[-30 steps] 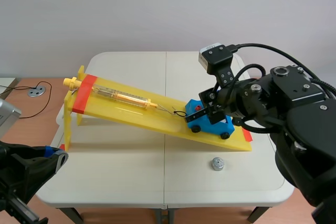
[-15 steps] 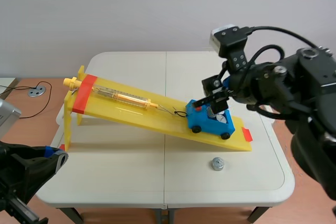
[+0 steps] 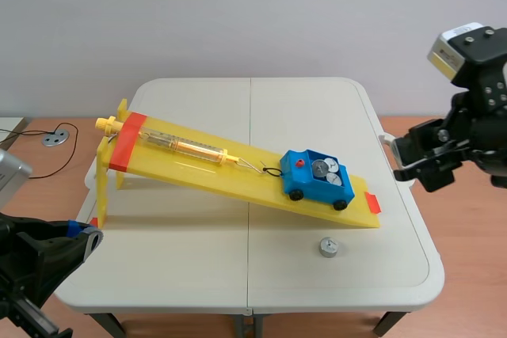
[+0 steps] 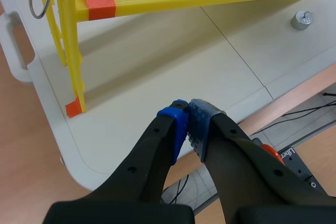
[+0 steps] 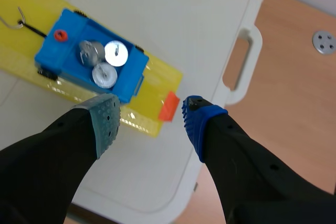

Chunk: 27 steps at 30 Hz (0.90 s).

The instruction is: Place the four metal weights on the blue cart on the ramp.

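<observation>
Although 3 weights (image 5: 104,74) are seen lying flat in the open tray of the cart (image 5: 128,80), 1 weight (image 3: 329,247) is found loose on the bench (image 3: 198,267). It lies on the robot's side of the low end of the ramp (image 3: 198,168), apart from the cart. The cart is parked near that low end, hooked by a wire to the spring scale (image 3: 184,146) laid along the slope. The task is judged 3 parts done of 4.

The right fingers (image 5: 105,121) are held apart and empty, above the bench edge beyond the ramp's foot. The left fingers (image 4: 176,129) are pressed together on nothing, low off the near bench corner.

The loose weight is judged dense, rigid and smooth: a short metal cylinder with what seems a small knob on top. It is best taken squarely across its round sides, so that slipping is prevented. Little room is left in the tray; a gentle release is advised, lest the cart be rolled.
</observation>
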### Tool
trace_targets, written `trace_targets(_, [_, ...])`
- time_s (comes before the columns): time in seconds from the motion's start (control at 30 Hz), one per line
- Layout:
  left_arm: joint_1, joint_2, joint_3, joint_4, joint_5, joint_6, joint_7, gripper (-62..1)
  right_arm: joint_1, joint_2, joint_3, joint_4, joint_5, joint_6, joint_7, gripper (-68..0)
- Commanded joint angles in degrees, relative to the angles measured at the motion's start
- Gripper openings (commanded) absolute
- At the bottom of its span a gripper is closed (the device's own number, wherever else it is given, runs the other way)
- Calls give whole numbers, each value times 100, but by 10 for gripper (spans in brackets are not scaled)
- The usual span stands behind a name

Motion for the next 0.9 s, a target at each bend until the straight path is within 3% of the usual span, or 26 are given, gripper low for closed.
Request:
trace_targets(0.0, [-50, 76, -101, 396, -278, -142, -490, -569, 105, 391, 356, 682, 413, 118, 393, -392])
trace_targets(0.2, [-50, 76, -101, 396, -278, -142, -492, -569, -433, 457, 922, 992, 949, 284, 186, -392])
trace_targets(0.4, [-48, 76, -101, 396, -278, -142, -490, -569, -726, 380, 907, 931, 955, 393, 407, -393])
trace_targets(0.8, [-48, 76, -101, 396, -278, -142, -490, -569, -459, -223, -391, -131, -778, 365, 1596, -393])
trace_targets(0.87, [-48, 76, -101, 396, -278, -142, -490, -569, -337, -326, -632, -310, -1036, 262, 1759, -393])
